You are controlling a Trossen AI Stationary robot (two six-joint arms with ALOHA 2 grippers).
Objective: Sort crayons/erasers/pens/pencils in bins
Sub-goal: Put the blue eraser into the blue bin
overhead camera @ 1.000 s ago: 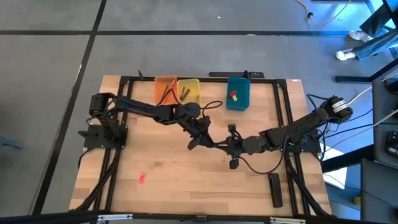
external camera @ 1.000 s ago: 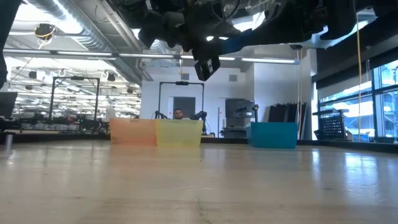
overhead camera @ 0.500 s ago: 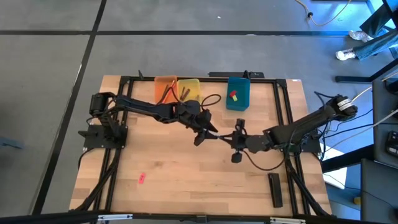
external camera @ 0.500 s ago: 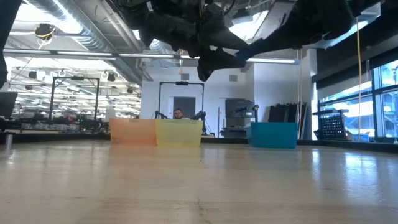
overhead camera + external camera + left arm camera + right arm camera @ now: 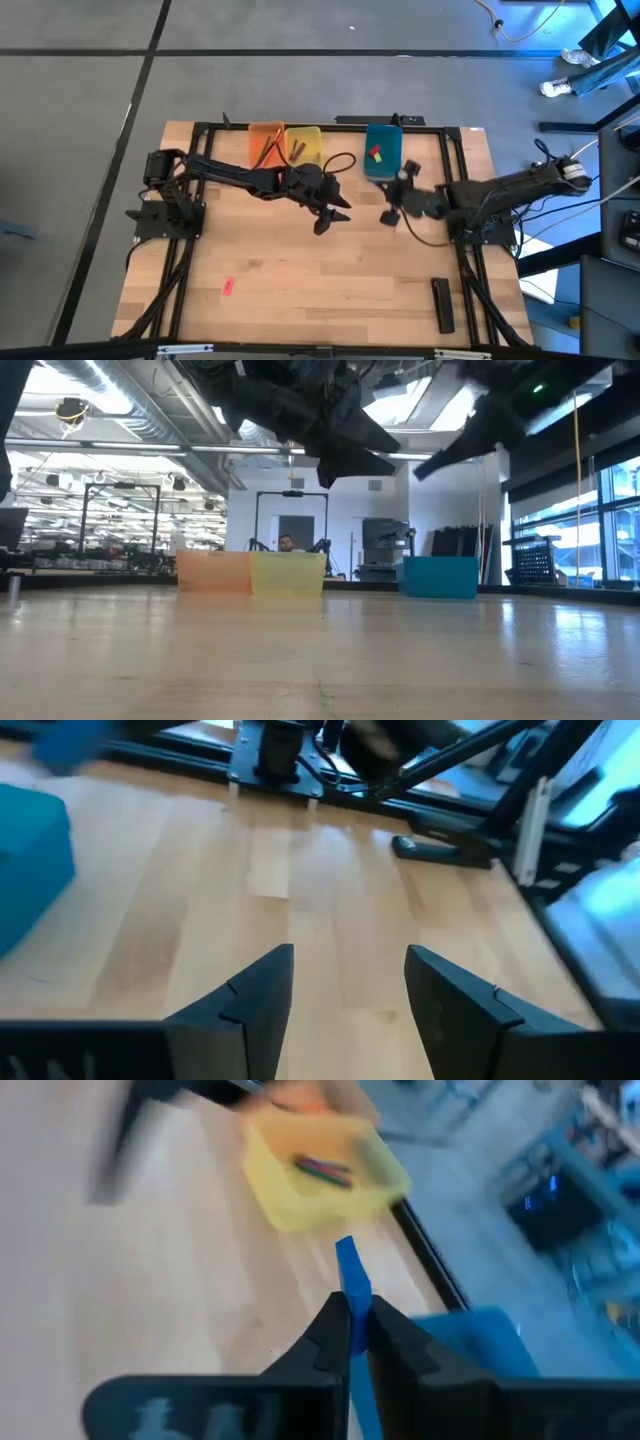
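Along the table's far edge stand three bins: orange (image 5: 265, 143), yellow (image 5: 304, 145) and teal (image 5: 383, 150). The teal bin holds a red and a yellow eraser. A pink eraser (image 5: 227, 287) lies flat on the wood at the near left. My right gripper (image 5: 392, 205) hangs above the table just in front of the teal bin, shut on a thin blue eraser (image 5: 350, 1285). My left gripper (image 5: 327, 216) is over the table's middle, open, with nothing between its fingers (image 5: 345, 990). My right gripper pinches the blue eraser between its two fingers at the eraser's lower part (image 5: 356, 1320). The eraser's free end (image 5: 346, 1260) sticks out past the fingertips, in line with them. It is lifted clear of the table.
A long black bar (image 5: 441, 303) lies near the table's near right corner. The yellow bin (image 5: 320, 1175) holds some dark sticks, the orange one some red ones. Dark frame rails run along the table's sides. Bare wood lies between the two grippers and across the near half.
My left gripper has opened over the table's middle and turned at the wrist, staying in place. My right gripper, shut on the blue eraser, has drawn away from it toward the table's far right, up beside the teal bin, and has turned as it went.
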